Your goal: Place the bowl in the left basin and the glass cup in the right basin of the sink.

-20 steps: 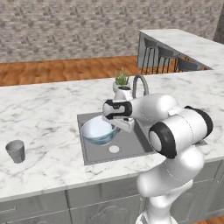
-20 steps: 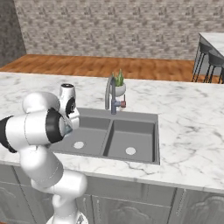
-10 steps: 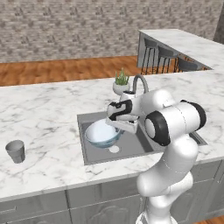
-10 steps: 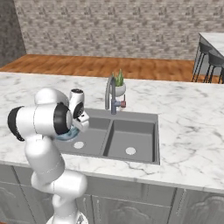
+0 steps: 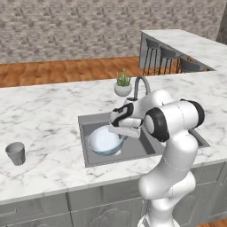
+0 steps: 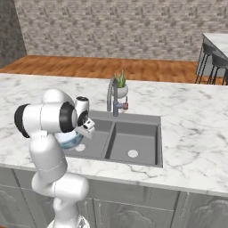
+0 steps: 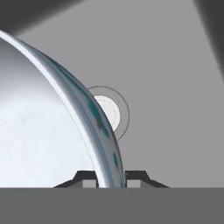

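Now bowl [image 7: 52,131] rim between pincer [image 7: 111,178] fingertips.

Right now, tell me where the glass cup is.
In the left base view, the glass cup stands upright on the marble counter, far left of the sink, apart from the bowl.

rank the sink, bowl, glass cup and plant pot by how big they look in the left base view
1. The sink, widest by far, though the arm hides part of it.
2. The bowl, held in the left basin.
3. The glass cup and the plant pot look similar; the cup sits nearer the camera, so no firm order.
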{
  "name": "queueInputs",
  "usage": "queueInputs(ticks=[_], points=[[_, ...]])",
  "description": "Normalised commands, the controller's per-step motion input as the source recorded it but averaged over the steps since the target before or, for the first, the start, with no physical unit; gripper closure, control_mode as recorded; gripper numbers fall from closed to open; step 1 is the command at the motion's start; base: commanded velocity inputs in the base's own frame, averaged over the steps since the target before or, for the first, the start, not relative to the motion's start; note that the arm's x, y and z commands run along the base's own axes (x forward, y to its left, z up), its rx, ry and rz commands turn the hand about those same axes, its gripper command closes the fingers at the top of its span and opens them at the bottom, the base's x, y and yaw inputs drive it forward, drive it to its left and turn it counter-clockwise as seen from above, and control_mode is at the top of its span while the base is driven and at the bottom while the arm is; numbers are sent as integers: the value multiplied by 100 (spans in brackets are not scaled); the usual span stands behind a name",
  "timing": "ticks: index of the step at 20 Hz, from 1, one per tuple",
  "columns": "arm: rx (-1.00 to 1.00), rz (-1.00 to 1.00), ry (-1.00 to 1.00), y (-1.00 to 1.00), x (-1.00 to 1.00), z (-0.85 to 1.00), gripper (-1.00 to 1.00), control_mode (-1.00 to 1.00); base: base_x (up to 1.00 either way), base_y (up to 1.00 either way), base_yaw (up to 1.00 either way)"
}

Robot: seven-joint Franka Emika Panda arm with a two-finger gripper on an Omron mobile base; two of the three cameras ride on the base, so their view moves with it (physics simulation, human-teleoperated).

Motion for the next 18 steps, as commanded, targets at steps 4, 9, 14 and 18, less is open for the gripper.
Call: queueInputs(ticks=[4, 9, 14, 18], points=[[0, 12, -6, 0, 0, -33, 100, -100, 0, 0, 0], [-1, 7, -10, 0, 4, -25, 100, -100, 0, 0, 0], [-1, 3, -10, 0, 12, -18, 100, -100, 0, 0, 0], [-1, 0, -5, 1, 14, -13, 100, -100, 0, 0, 0]])
